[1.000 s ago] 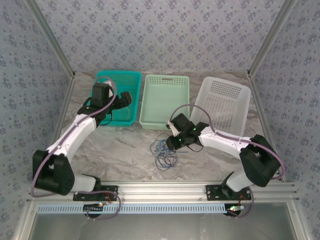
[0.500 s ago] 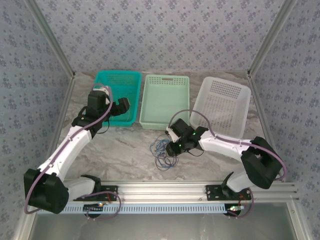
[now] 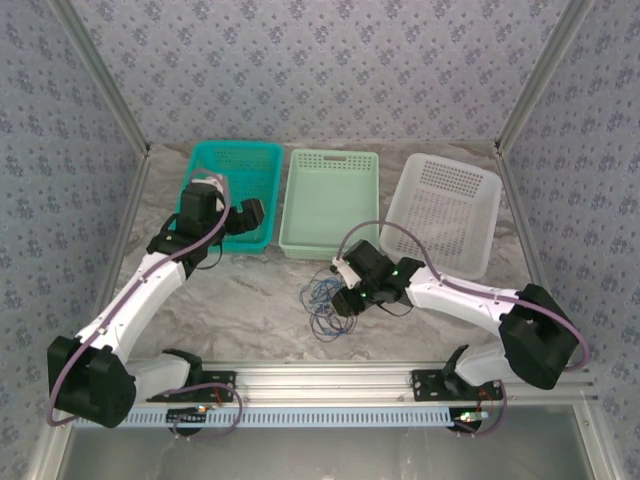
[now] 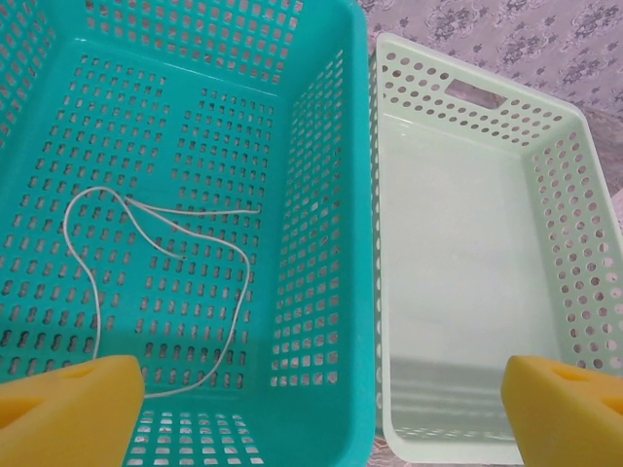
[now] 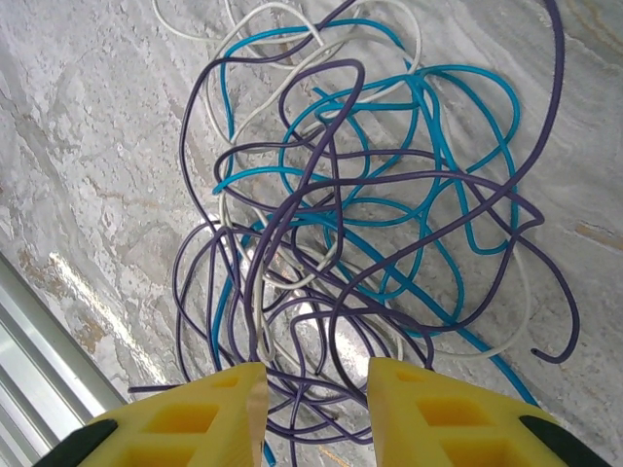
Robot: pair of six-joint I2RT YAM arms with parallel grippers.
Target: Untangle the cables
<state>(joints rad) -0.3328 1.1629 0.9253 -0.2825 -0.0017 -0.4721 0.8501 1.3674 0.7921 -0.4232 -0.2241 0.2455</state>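
The left gripper (image 3: 242, 214) hangs over the near end of the teal perforated plastic basket (image 4: 360, 195), its yellow fingers (image 4: 68, 409) spread wide and holding nothing. One thin whitish-cream cable (image 4: 195, 208) lies loosely looped on that basket's floor. Just to its right stands the pale green perforated basket (image 4: 574, 224). In front of it, on the grey marbled table (image 3: 240, 300), thin blue (image 5: 458, 73), dark purple (image 5: 292, 209) and cream (image 5: 229, 44) cables lie knotted in one heap. The right gripper (image 5: 316, 409) points down onto this heap, jaws narrowly parted, purple strands crossing the gap. The white perforated basket (image 3: 450, 215) stands far right.
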